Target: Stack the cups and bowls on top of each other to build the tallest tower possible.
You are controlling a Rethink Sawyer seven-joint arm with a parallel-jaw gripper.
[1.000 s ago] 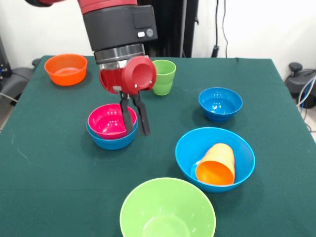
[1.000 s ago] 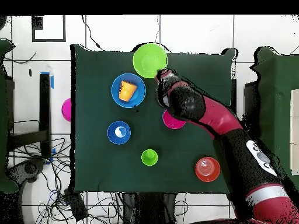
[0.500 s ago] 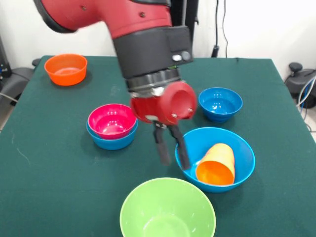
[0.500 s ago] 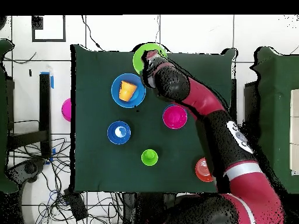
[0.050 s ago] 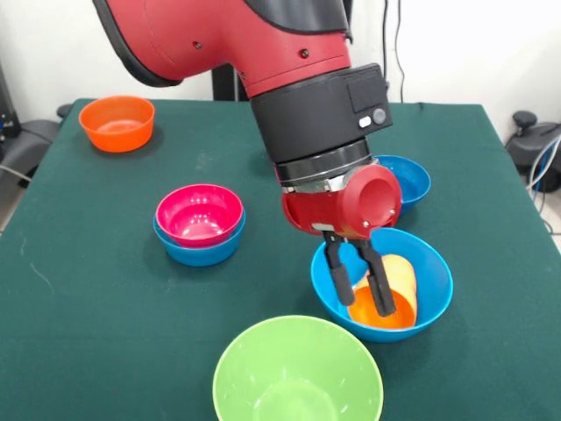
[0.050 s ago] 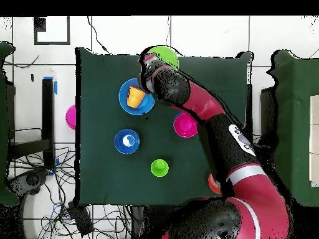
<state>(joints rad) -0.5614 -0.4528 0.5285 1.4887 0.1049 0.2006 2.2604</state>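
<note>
Orange cup [image 5: 392, 294]: lies on its side inside the large blue bowl [image 5: 434, 281], mouth toward the camera in the front view; from overhead it shows as an orange shape [image 6: 135, 97] in the middle of that bowl [image 6: 127, 106].
Gripper [image 5: 359, 281]: two black fingers [image 5: 337, 276] wide open, holding nothing, reaching down into the large blue bowl. In the front view one tip overlaps the cup's open mouth and the other sits just left of the cup; whether they touch it cannot be told.
Front view only: the fingers and their gap, the pink bowl [image 5: 199, 213] nested in a small blue bowl [image 5: 200, 251], and the whole orange bowl [image 5: 117, 122].
Overhead view only: the green cup [image 6: 159, 167] standing alone on the table [image 6: 99, 162], hidden behind the arm from the front; a purple bowl [image 6: 71, 116] at the table's edge. Here the arm's wrist covers the gripper, so the fingers do not show, and the blue bowl under the pink one [image 6: 185, 126] is hidden too.
Lime bowl [image 5: 298, 373]: empty, just in front of the large blue bowl in the front view; half covered by the arm overhead [image 6: 167, 56].
Second small blue bowl [image 5: 408, 181]: behind the large blue one, partly hidden by the wrist; clear overhead [image 6: 127, 141].
Count, cups: two, one orange, one green.
Count, bowls: seven, namely large blue, lime, purple, pink, orange and two small blue.
Stack: only the pink bowl in its blue one.
</note>
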